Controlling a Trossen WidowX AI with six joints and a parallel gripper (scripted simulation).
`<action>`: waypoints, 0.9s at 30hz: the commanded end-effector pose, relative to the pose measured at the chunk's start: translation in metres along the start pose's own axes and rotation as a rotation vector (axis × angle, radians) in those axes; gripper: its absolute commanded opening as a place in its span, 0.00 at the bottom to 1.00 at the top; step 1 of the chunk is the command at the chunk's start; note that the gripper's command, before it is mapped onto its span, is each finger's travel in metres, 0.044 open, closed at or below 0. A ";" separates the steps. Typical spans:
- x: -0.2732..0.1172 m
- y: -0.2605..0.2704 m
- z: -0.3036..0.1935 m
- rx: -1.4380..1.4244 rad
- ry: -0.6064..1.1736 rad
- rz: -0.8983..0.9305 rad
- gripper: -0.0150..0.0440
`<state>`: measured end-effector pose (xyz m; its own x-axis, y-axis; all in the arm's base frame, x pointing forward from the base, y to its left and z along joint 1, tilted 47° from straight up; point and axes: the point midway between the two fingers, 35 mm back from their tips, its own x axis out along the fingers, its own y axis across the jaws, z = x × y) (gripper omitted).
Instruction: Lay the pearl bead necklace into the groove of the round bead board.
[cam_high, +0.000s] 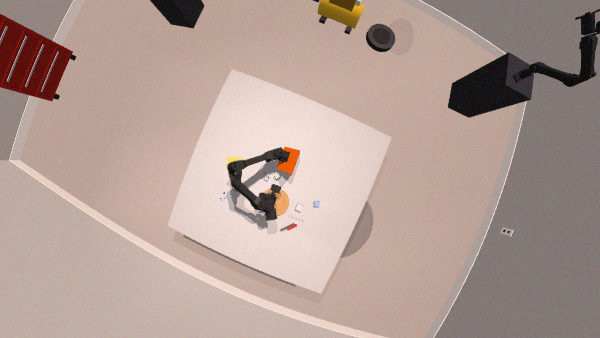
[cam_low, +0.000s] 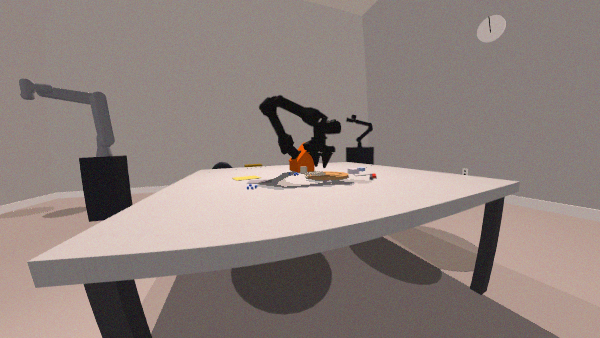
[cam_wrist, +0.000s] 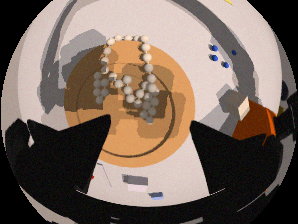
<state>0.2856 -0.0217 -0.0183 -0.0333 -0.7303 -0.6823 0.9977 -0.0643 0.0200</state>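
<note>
The claw (cam_high: 276, 189) (cam_low: 324, 165) (cam_wrist: 152, 121) gapes wide, gripping nothing, above the round bead board (cam_high: 284, 202) (cam_low: 337, 175) (cam_wrist: 181, 107) — the arm (cam_high: 246, 192) (cam_low: 295, 107) arches up, then down to it. The pearl bead necklace (cam_wrist: 147, 57) lies bunched across the board's groove and far rim — shadow blurs its tangled strands

The round board (cam_high: 283, 202) (cam_low: 327, 175) (cam_wrist: 180, 107) is light orange-brown, with a thin dark ring on it. The beads (cam_wrist: 147, 57) are creamy white, and look gray in the shade. The jaws (cam_low: 324, 165) are black all over. The tabletop (cam_high: 310, 125) (cam_low: 200, 215) is pinkish white, with gray shadows. Four little balls (cam_wrist: 214, 58) are dark blue. The box by the arm (cam_high: 290, 161) (cam_low: 301, 162) (cam_wrist: 255, 121) is bright orange. The flat piece (cam_high: 234, 161) (cam_low: 246, 178) is yellow.
</note>
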 end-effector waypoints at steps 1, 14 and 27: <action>-0.004 0.007 0.024 -0.060 0.001 0.001 0.73; -0.010 0.012 0.074 -0.216 -0.004 -0.001 0.46; 0.003 0.014 0.073 -0.211 -0.001 0.006 0.46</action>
<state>0.2967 -0.0709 0.0359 -0.0234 -0.7294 -0.6836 0.9887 0.0846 -0.1241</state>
